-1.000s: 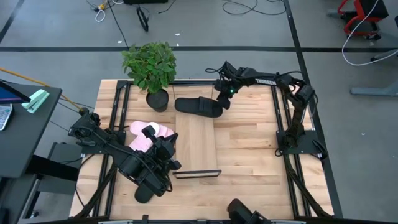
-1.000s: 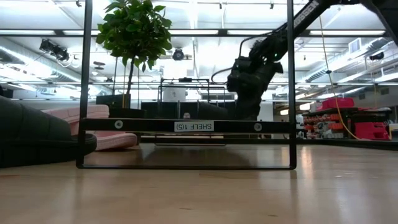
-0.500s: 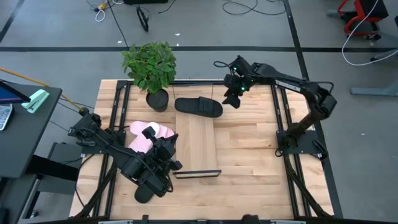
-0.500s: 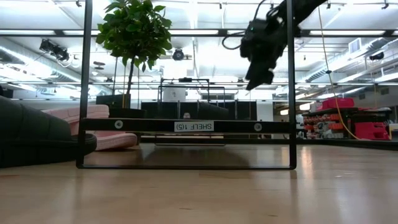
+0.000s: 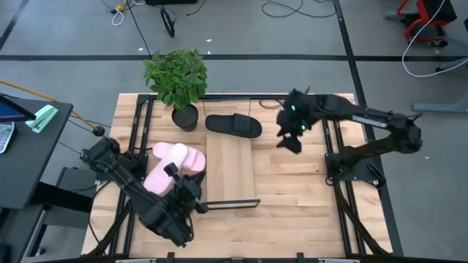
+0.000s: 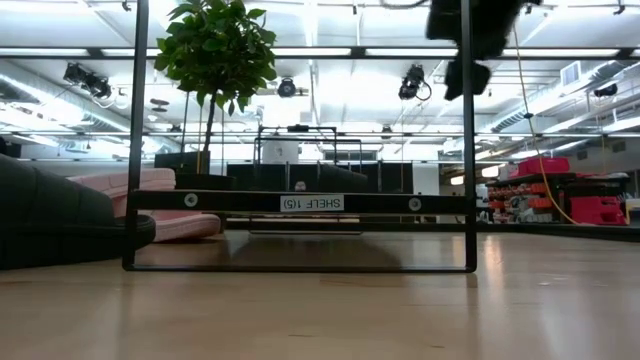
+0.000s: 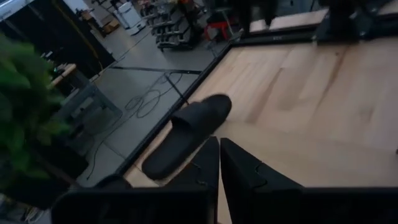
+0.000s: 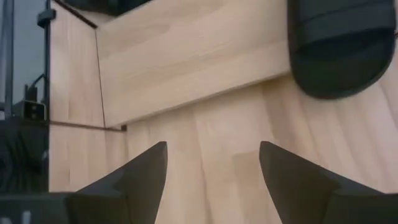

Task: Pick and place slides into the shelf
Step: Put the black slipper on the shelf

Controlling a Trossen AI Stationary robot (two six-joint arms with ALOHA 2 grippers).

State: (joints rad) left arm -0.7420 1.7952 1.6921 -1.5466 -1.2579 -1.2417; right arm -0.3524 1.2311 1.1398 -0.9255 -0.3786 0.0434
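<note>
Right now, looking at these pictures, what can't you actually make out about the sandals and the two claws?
- Second black slide: high view, the left arm covers it; only a dark mass at the low view's left edge.
- Pink slides: high view, the left arm hides part of the pair.
- Left claw: shut and empty in its wrist view, buried under the arm from above.
- Right claw: open; cut off by the low view's top edge.

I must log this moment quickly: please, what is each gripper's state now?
Left gripper: closed, holding nothing visible.
Right gripper: open, empty, raised beside the black slide.
</note>
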